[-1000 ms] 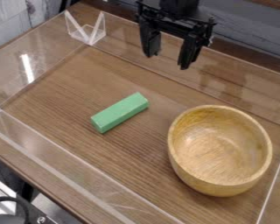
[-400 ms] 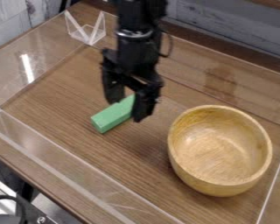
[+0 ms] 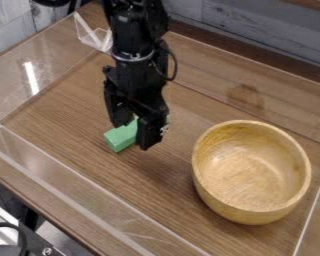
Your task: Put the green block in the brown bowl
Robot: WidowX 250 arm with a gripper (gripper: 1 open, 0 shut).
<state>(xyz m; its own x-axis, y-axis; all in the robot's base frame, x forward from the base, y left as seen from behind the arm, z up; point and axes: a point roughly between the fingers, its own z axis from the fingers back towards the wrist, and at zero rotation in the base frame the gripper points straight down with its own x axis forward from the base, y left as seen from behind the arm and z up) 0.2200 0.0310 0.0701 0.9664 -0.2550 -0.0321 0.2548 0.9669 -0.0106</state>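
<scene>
Nothing's really been done yet tbh: the green block (image 3: 119, 138) is seen flat on the table right under the wide-open gripper (image 3: 132, 136), not gripped, and the brown bowl (image 3: 251, 171) off to its side is empty.

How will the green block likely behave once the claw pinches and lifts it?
The green block looks like a rigid, flat-sided bar, so it probably won't flex or roll. Its matte sides likely grip well. It is small, so probably light for the open claw around it.
</scene>
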